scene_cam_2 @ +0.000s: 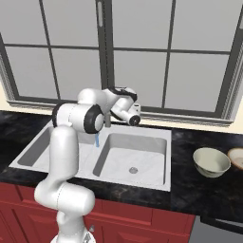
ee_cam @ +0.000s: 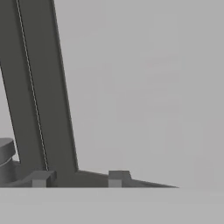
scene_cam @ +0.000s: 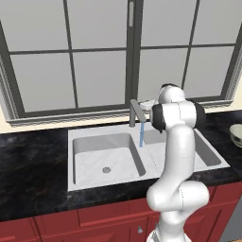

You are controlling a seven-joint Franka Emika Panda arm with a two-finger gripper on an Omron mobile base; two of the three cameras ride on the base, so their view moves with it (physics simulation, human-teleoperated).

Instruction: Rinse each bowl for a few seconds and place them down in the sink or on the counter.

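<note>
Left of the right base frame: the wide light-grey marble-look double-basin sink [scene_cam_2: 142,178], a thin blue stream of water [scene_cam_2: 96,139] falling from the grey angular faucet [scene_cam: 138,112]. Centre: the end effector [scene_cam_2: 136,113] sits by the faucet; whether open or closed I cannot tell, and nothing is seen held. Right: two pale beige shallow bowls [scene_cam_2: 211,162] rest on the black stone desk [scene_cam_2: 209,194] (one cut off at the edge). Judgement: water running, rinsing not begun; next, reach right and grasp the nearer bowl's rim.
</note>
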